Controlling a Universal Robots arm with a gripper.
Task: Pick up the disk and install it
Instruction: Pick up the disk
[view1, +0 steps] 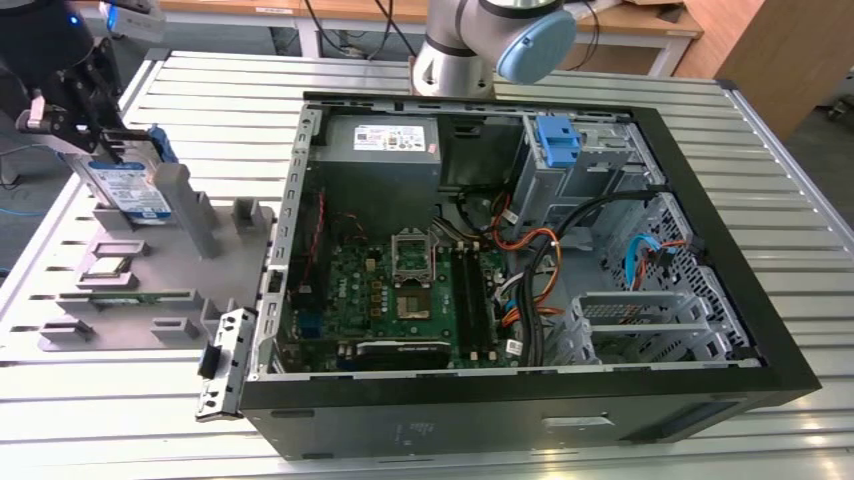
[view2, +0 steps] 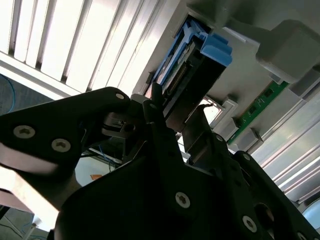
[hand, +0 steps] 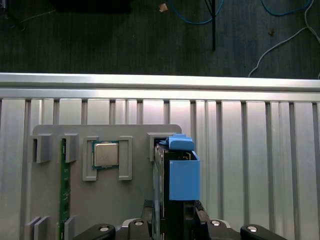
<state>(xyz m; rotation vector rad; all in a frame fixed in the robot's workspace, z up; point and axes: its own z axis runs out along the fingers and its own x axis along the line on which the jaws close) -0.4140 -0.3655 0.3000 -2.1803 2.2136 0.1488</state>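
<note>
The claw (hand: 174, 216) is part open around the disk (view1: 130, 192), one finger beside each flat face in the first wrist view. The disk stands on edge in the grey holder tray (view1: 214, 275) on the table (view1: 200, 75), up at ten o'clock in the exterior view. The open computer case (view1: 534, 395) spreads from centre to four o'clock, well apart from the disk, with a blue bracket (view1: 557, 140) at one o'clock.
</note>
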